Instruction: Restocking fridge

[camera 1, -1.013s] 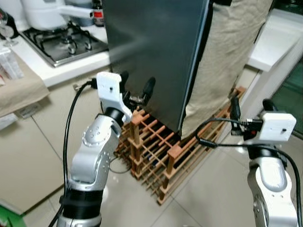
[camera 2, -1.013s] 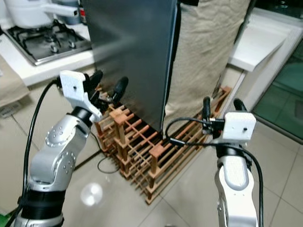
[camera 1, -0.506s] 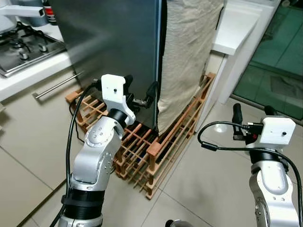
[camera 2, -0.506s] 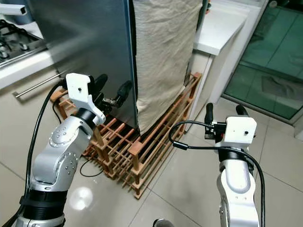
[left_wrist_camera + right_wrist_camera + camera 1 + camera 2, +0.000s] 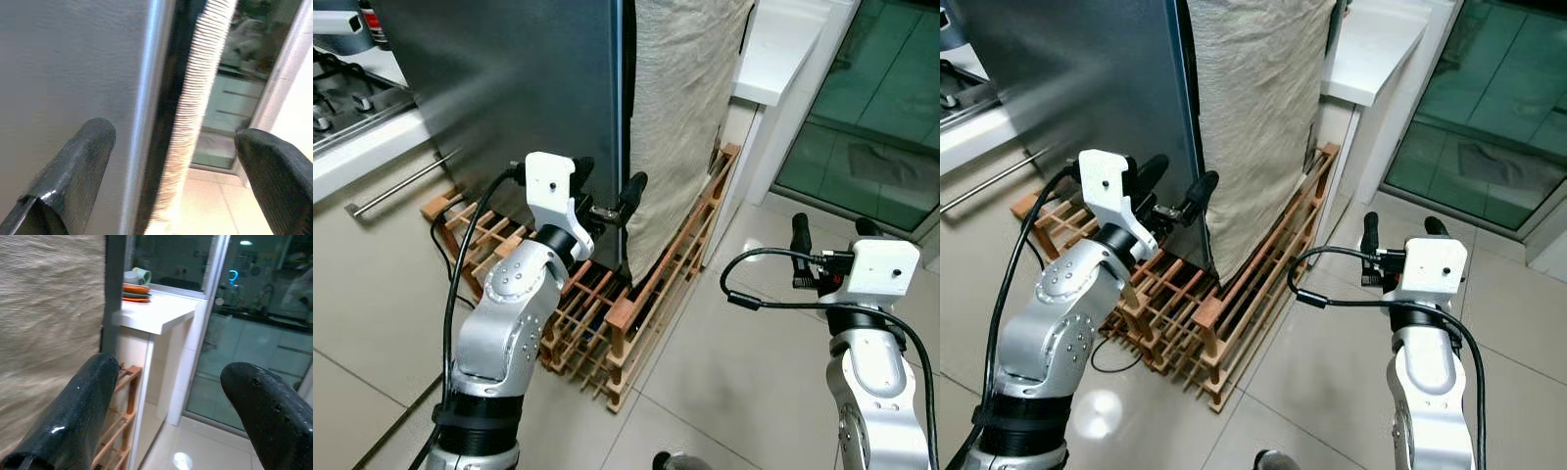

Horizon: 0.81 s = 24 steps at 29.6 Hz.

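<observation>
Left gripper (image 5: 607, 196) raised with fingers (image 5: 80, 161) apart, now straddling the fridge (image 5: 509, 88) door edge rather than facing its flat front; beige cloth (image 5: 680, 98) just beyond the far finger; wooden rack (image 5: 597, 313) below; right gripper (image 5: 829, 243) held well apart from the fridge, fingers apart, empty; door still shut, likely about to be pulled.
</observation>
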### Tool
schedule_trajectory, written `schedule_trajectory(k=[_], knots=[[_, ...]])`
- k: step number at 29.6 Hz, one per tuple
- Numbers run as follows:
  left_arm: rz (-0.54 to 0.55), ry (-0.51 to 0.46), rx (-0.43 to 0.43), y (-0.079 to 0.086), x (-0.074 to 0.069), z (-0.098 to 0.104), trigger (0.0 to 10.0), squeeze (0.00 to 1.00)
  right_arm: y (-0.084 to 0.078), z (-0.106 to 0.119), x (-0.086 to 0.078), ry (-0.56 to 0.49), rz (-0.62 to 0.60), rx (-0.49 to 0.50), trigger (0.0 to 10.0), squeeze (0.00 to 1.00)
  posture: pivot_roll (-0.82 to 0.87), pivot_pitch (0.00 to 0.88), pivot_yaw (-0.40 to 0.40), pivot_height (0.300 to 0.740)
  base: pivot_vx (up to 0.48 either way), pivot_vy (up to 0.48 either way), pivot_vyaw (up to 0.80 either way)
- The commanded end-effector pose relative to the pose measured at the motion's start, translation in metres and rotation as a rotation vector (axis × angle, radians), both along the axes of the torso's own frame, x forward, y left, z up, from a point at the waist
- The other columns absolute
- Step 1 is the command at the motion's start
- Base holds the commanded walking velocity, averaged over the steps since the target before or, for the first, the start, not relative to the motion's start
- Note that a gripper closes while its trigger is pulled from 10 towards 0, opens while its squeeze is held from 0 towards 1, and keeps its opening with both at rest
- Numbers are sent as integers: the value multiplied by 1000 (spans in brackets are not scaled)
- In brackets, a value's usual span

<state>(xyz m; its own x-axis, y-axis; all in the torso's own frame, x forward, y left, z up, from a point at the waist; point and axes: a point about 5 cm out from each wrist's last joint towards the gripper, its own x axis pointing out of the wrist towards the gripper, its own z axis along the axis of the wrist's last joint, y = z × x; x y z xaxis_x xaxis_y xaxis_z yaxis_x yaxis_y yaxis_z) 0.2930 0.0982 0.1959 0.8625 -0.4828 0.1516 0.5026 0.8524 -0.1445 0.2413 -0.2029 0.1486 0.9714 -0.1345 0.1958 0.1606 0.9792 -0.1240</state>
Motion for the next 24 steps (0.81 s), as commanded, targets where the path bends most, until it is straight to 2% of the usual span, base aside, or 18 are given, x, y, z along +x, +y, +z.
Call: schedule_trajectory(k=[1,11,19,24], knots=[[-38,-6,-5,-3,-4,3,10000,0,-2,-1,1,14,-1,5,10000,90,-138,2,3,740,0,0,-700],[-98,20,26,-3,-13,-3,10000,0,-4,0,3,0,-2,-4,10000,94,-135,2,-3,740,0,0,-675],[-63,21,4,-9,-6,-3,10000,0,-6,2,8,-15,7,-15,10000,82,-137,0,-9,740,0,0,0],[-89,13,-29,-23,-3,1,10000,0,-5,5,11,-28,12,-23,10000,82,-140,0,-11,740,0,0,0]])
